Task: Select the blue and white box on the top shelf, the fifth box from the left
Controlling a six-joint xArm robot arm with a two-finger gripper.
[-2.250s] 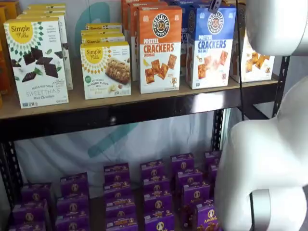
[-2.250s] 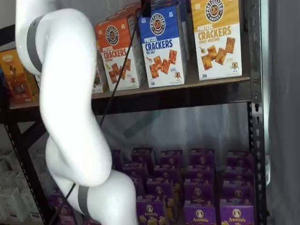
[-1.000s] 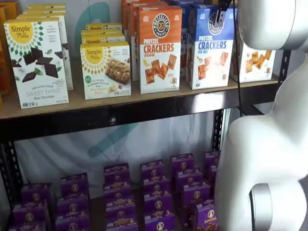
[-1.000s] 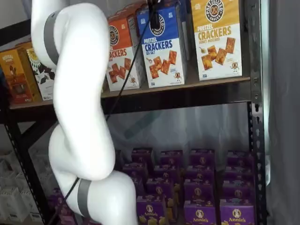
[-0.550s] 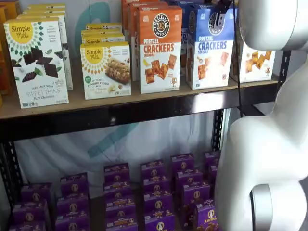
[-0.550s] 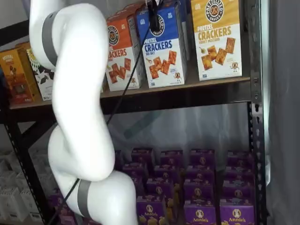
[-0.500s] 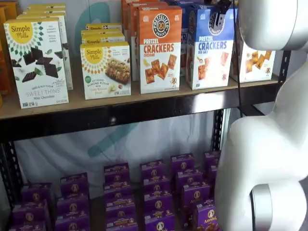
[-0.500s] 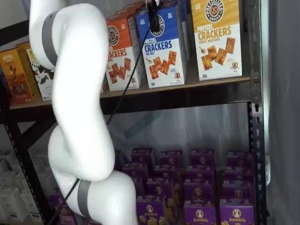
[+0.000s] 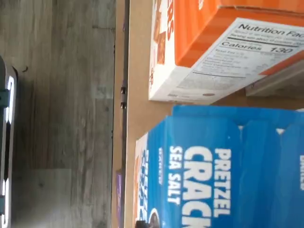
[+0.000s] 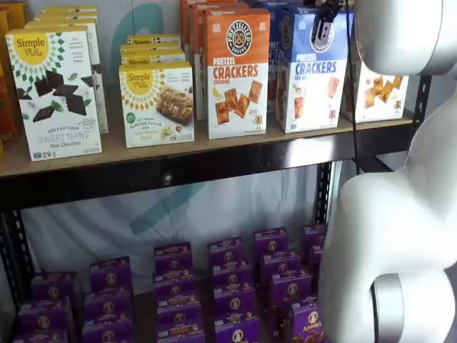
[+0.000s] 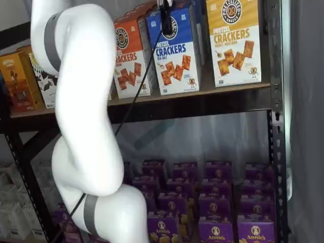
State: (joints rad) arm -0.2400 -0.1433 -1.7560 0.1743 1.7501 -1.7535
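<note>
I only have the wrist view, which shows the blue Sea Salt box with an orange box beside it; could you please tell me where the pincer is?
Observer: In both shelf views the pincer hangs in front of the upper face of the blue and white box, over its round logo.
Operator: Is it open?
Observer: I cannot tell. Only its dark fingers show, with no plain gap between them.
Operator: What stands on the box's other side?
Observer: A yellow-topped cracker box, on the same top shelf.
</note>
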